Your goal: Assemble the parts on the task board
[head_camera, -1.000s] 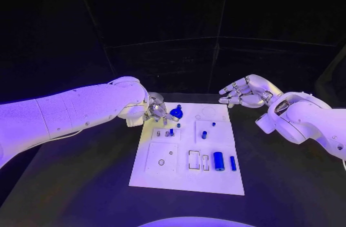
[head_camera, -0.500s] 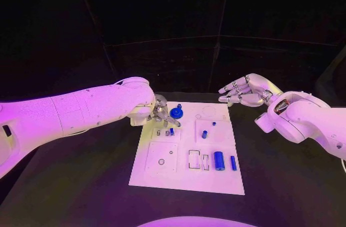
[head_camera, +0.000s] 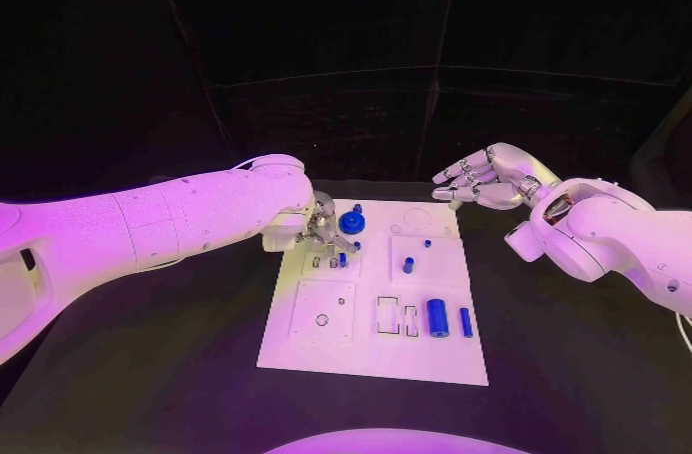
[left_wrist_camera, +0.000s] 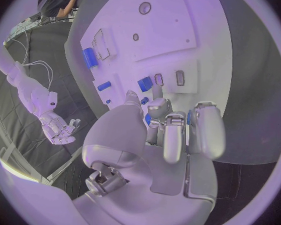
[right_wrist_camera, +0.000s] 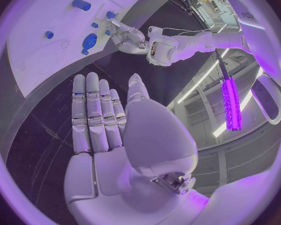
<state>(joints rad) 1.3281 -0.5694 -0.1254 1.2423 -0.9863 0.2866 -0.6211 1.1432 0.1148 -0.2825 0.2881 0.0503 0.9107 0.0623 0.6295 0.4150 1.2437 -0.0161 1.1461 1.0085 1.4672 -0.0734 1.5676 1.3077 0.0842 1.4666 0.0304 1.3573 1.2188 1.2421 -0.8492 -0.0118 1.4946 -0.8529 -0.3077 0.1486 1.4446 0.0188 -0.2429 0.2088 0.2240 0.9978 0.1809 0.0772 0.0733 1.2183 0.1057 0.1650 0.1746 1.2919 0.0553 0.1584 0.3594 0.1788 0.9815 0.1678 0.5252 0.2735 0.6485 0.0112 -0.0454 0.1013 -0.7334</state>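
Left hand: the left hand [head_camera: 323, 226] is down over the far-left part of the task board [head_camera: 378, 359], fingers curled in together above the small recesses; whether they actually pinch a part, I cannot tell.
Left fingers: in the left wrist view the fingertips [left_wrist_camera: 158, 92] sit right beside a small blue block [left_wrist_camera: 144, 83] on the board.
Right hand: the right hand [head_camera: 488, 180] hangs off the board's far-right corner, fingers straight and a little apart, nothing in it; the right wrist view shows the flat palm [right_wrist_camera: 100, 122] over the black table [head_camera: 173, 374].
Round part: a round blue piece [head_camera: 352, 223] sits just beside the left hand's fingers.
Other parts: a fat blue cylinder [head_camera: 437, 318] and a slim blue pin [head_camera: 466, 322] lie side by side near the board's right edge; a short blue peg [head_camera: 408, 266] lies mid-board.
Board: flat, in the middle of the table, between the two arms.
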